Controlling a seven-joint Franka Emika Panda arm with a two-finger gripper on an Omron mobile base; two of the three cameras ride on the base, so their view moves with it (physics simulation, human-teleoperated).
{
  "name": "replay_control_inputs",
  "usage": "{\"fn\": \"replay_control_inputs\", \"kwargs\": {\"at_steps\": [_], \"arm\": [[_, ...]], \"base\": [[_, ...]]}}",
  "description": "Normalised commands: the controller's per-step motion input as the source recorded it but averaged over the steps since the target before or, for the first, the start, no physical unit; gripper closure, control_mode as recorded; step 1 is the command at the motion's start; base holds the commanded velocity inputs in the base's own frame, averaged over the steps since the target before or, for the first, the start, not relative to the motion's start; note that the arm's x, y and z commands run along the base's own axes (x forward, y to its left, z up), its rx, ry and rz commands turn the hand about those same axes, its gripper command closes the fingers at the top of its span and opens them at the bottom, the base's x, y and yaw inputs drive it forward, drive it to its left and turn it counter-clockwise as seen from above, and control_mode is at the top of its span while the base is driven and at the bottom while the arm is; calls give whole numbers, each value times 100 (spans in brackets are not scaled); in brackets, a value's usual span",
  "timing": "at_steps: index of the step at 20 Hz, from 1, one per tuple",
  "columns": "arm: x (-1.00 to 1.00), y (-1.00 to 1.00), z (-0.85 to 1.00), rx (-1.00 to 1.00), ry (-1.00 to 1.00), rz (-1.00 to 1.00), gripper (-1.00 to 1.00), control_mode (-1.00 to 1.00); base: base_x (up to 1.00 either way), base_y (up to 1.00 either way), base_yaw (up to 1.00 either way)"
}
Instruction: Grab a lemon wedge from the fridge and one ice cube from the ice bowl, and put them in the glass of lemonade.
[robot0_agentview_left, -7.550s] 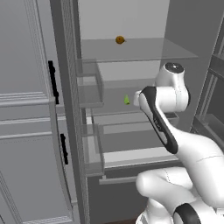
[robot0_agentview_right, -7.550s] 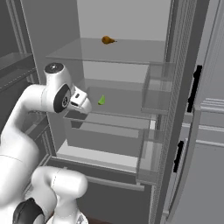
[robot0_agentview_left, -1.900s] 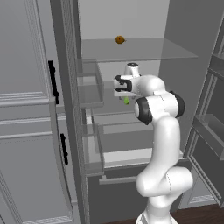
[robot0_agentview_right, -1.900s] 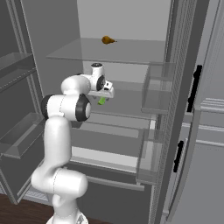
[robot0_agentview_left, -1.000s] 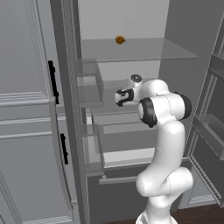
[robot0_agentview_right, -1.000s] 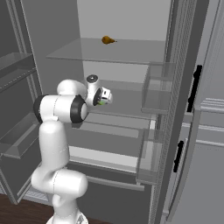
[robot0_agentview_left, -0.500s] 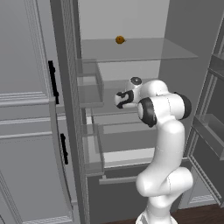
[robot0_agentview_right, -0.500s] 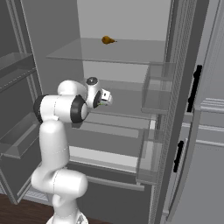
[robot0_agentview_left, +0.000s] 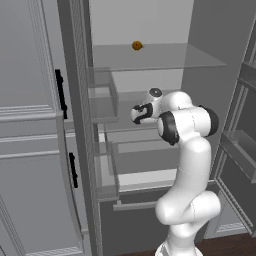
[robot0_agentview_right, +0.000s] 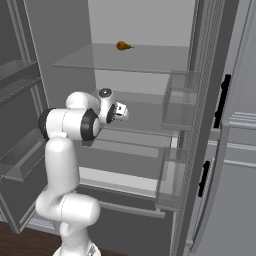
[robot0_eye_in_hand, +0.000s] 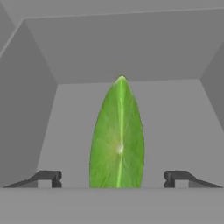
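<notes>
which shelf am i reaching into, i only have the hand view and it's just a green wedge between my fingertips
observer: the middle shelf of the fridge. the gripper sits low over it, under the top glass shelf.
operator: anything nearby i could knock
observer: a small orange item lies on that top shelf, well above the hand and apart from the lemon wedge.
operator: arm clear of the doors
observer: looks so. both doors stand open, and the clear door bins hang off to either side of the gripper, not touching it.

Grey cabinets (robot0_agentview_left: 30, 150), prob. wood floor (robot0_agentview_right: 20, 242)
</notes>
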Motion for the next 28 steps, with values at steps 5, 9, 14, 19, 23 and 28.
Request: {"fn": "replay_control_inputs", "kwargs": {"at_steps": [5,9,14,19,23,28], "arm": [[0,0,0,0,1,0,100,-100],[-1,0,0,0,0,0,100,-100],[-74,0,12,0,0,1,100,-100],[-100,0,15,0,-1,3,100,-100],[-100,0,35,0,-3,4,100,-100],[-100,0,84,0,-1,6,100,-100]], "base": [[0,0,0],[0,0,0],[0,0,0],[0,0,0],[0,0,0],[0,0,0]]}}
